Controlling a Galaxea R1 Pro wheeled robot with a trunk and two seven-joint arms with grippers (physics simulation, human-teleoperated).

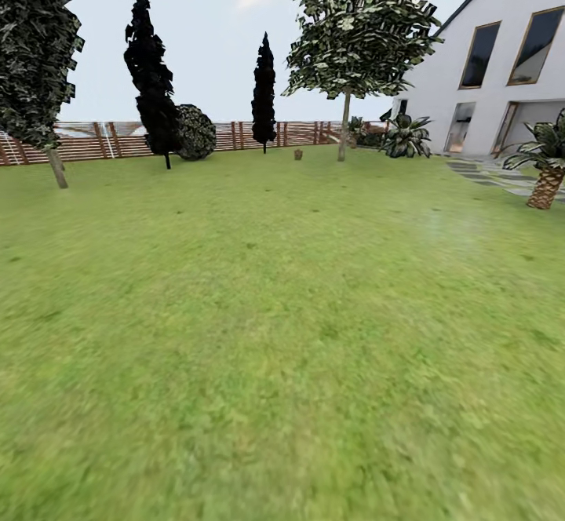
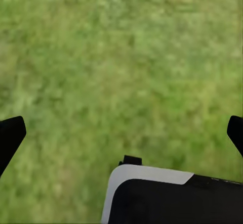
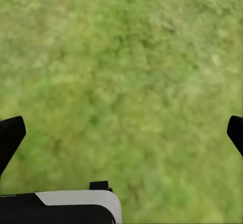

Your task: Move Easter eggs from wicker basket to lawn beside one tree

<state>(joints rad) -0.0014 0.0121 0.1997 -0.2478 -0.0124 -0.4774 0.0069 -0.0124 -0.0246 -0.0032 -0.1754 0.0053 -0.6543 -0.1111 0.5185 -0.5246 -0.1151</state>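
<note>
Lawn (image 1: pixel 282 333), distant wicker basket (image 1: pixel 298 154) — tree (image 1: pixel 344 125) just beyond

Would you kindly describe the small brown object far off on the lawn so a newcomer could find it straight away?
Start at the white house and find the pale-trunked leafy tree in front of the slatted wooden fence. On the lawn between that trunk and the slim dark cypress sits a tiny brown object, possibly the wicker basket. It alone is low, brown and leafless.

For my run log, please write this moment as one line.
phase: crossing lawn | basket: far, near tree | left gripper: open, empty | right gripper: open, empty
</note>
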